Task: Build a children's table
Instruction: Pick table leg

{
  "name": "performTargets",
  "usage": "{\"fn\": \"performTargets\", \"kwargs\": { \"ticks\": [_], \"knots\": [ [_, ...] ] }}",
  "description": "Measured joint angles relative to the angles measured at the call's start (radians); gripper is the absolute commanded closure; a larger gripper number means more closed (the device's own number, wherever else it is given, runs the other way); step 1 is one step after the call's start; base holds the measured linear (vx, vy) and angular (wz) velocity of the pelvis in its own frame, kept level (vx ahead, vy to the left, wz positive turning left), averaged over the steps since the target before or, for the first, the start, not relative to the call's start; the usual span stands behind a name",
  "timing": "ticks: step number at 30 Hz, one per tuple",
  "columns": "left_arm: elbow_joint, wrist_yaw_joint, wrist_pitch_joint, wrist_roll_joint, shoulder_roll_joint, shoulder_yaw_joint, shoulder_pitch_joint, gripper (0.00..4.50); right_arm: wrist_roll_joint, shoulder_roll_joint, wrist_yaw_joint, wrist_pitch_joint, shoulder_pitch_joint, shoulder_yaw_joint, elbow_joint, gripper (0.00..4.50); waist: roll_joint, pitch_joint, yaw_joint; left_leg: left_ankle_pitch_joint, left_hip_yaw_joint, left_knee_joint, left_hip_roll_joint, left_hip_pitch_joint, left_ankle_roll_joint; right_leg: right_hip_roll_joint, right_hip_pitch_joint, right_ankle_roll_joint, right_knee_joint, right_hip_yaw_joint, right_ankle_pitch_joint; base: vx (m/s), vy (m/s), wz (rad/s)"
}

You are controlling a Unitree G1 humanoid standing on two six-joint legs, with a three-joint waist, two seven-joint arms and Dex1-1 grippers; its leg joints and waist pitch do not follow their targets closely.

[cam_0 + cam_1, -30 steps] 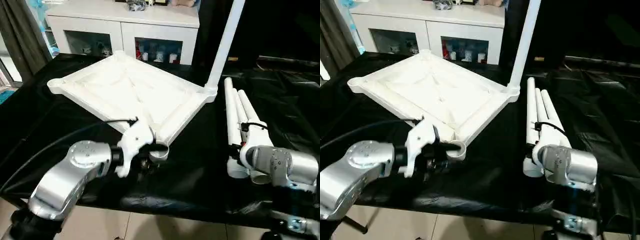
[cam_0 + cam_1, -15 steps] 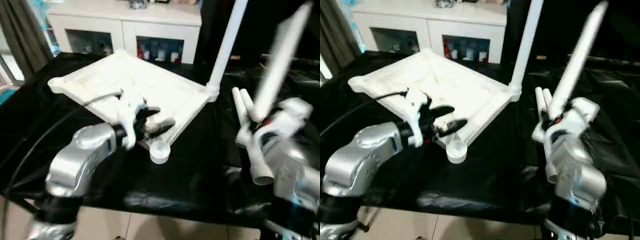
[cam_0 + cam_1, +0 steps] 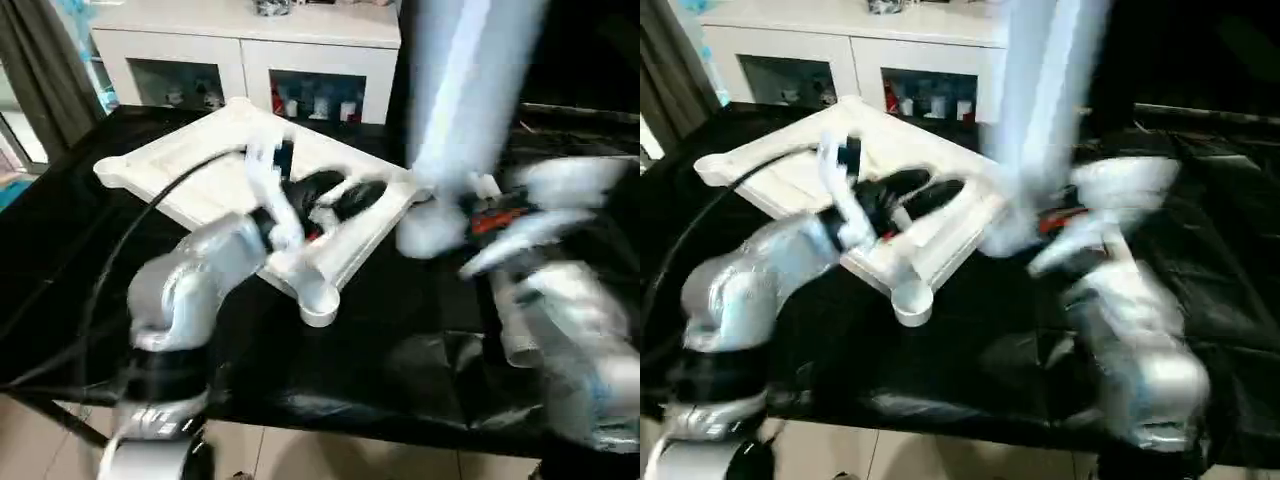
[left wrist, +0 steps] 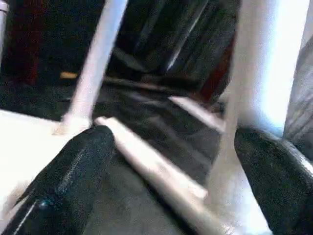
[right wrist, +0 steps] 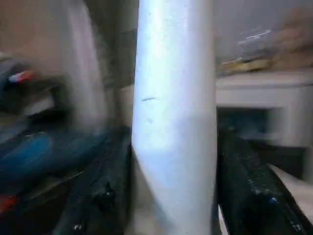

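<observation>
Tabletop upside down, white, rimmed, corner-socketed

head pair: high, down over tabletop | wrists: close along jaws

The scene is being lit evenly and softly from above. The right arm and the leg in it are being smeared by heavy motion blur. Glare is being thrown off the black bench cover. Both wrist views are being blurred, except for the held leg in the right one.
</observation>
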Motion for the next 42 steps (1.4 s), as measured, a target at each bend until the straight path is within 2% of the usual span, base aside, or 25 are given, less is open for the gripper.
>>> {"fn": "performTargets", "kwargs": {
  "ticks": [3,11,13,16,21,28,32,35,37,38,39,42],
  "knots": [
    [0.034,0.02,0.034,-0.032,-0.009,0.041,-0.002,0.0,-0.001,-0.023,0.057,-0.012,0.027,0.039,0.016,2.57,-0.001,0.0,0.005,-0.002,0.0,0.0,0.0,-0.004,0.003,-0.001,0.0,-0.004,-0.004,0.0,0.004,0.0,0.0,0.0],
    [0.073,0.08,0.084,-0.114,-0.065,0.124,-0.016,0.0,0.006,-0.093,0.114,-0.021,0.036,0.086,0.041,2.58,-0.003,0.001,0.024,-0.005,0.0,0.005,0.0,-0.007,0.008,-0.001,-0.001,-0.005,-0.005,-0.001,0.004,0.0,0.0,0.0],
    [0.069,0.081,0.096,-0.136,-0.069,0.127,-0.021,0.0,0.007,-0.081,0.111,-0.028,0.034,0.097,0.057,2.58,-0.004,0.001,0.025,-0.004,0.0,0.005,0.0,-0.006,0.007,-0.001,-0.001,-0.005,-0.004,-0.001,0.004,0.0,0.0,0.0],
    [0.069,0.085,0.094,-0.141,-0.065,0.13,-0.029,0.0,0.013,-0.036,0.074,-0.034,0.007,0.084,0.1,2.59,-0.004,0.002,0.024,-0.004,0.0,0.005,0.0,-0.006,0.007,-0.001,-0.001,0.0,-0.005,-0.001,0.003,0.0,0.0,0.0],
    [0.063,0.075,0.114,-0.174,-0.057,0.129,-0.031,0.0,0.013,-0.033,0.015,-0.039,-0.027,0.033,0.141,2.59,-0.006,0.002,0.028,-0.004,0.001,0.006,0.0,-0.007,0.007,-0.002,-0.001,-0.002,-0.005,0.0,0.005,0.0,0.0,0.0],
    [0.048,0.075,0.133,-0.225,-0.062,0.145,-0.031,0.0,-0.001,-0.097,0.049,-0.009,0.023,0.104,0.133,2.59,-0.006,0.002,0.025,-0.004,0.001,0.005,0.0,-0.008,0.008,-0.002,-0.002,-0.003,-0.005,-0.001,0.005,0.0,0.0,0.0],
    [0.026,0.074,0.133,-0.232,-0.061,0.142,-0.031,0.0,-0.011,-0.139,0.057,0.022,0.036,0.133,0.119,2.59,-0.006,0.002,0.026,-0.004,0.001,0.006,0.0,-0.008,0.008,-0.002,-0.002,0.002,-0.005,-0.001,0.003,0.0,0.0,0.0],
    [0.003,0.075,0.133,-0.233,-0.068,0.12,-0.03,0.0,-0.021,-0.175,0.068,0.074,0.049,0.204,0.104,2.59,-0.007,0.002,0.026,-0.004,0.001,0.006,0.0,-0.008,0.008,-0.002,-0.001,0.002,-0.005,-0.001,0.003,0.0,0.0,0.0],
    [-0.014,0.083,0.133,-0.232,-0.073,0.087,-0.024,0.0,-0.023,-0.164,0.066,0.108,0.056,0.245,0.095,2.6,-0.008,0.002,0.026,-0.004,0.001,0.006,0.0,-0.008,0.008,-0.002,-0.002,0.002,-0.005,-0.001,0.003,0.0,0.0,0.0],
    [-0.026,0.085,0.133,-0.23,-0.07,0.074,-0.015,0.0,-0.022,-0.164,0.065,0.12,0.057,0.248,0.089,2.6,-0.008,0.002,0.026,-0.004,0.001,0.006,0.0,-0.008,0.008,-0.002,-0.002,0.003,-0.005,0.0,0.003,0.0,0.0,0.0],
    [-0.038,0.084,0.133,-0.23,-0.067,0.064,-0.004,0.28,-0.022,-0.168,0.065,0.125,0.057,0.248,0.079,2.6,-0.009,0.003,0.026,-0.004,0.001,0.006,0.0,-0.008,0.008,-0.002,-0.002,0.003,-0.005,0.0,0.003,0.0,0.0,0.0],
    [-0.091,0.075,0.138,-0.23,-0.045,0.036,0.053,0.39,0.002,-0.172,0.059,0.166,0.059,0.244,0.044,2.6,-0.016,0.007,0.022,-0.004,0.001,0.005,0.0,-0.008,0.007,-0.001,-0.002,0.003,-0.005,0.0,0.003,0.0,0.0,0.0]
  ]
}}
